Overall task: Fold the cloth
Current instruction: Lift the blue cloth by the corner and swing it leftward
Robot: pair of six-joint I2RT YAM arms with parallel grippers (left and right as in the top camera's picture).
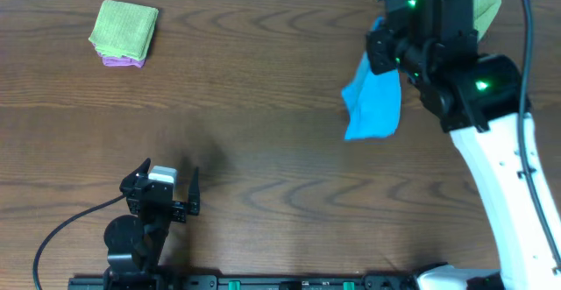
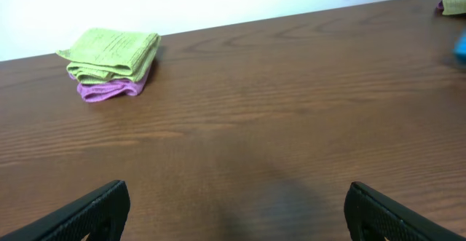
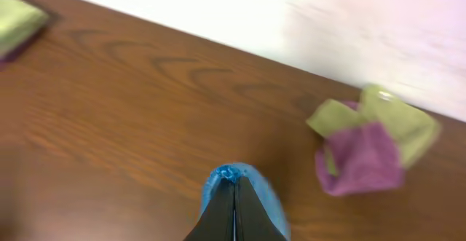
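Observation:
The sky-blue cloth (image 1: pixel 372 102) hangs crumpled from my right gripper (image 1: pixel 383 49) above the far right of the table. In the right wrist view the right gripper (image 3: pixel 234 184) is shut on a pinch of the cloth (image 3: pixel 262 194), which drapes round both fingers. A sliver of the cloth shows at the right edge of the left wrist view (image 2: pixel 461 48). My left gripper (image 1: pixel 171 194) is open and empty near the front left edge; its two fingers frame bare wood in the left wrist view (image 2: pixel 234 212).
A folded lime-green cloth on a purple cloth (image 1: pixel 124 32) lies at the far left, also in the left wrist view (image 2: pixel 109 62). A loose green and purple cloth pile (image 3: pixel 371 139) lies at the far right, partly under the right arm (image 1: pixel 486 10).

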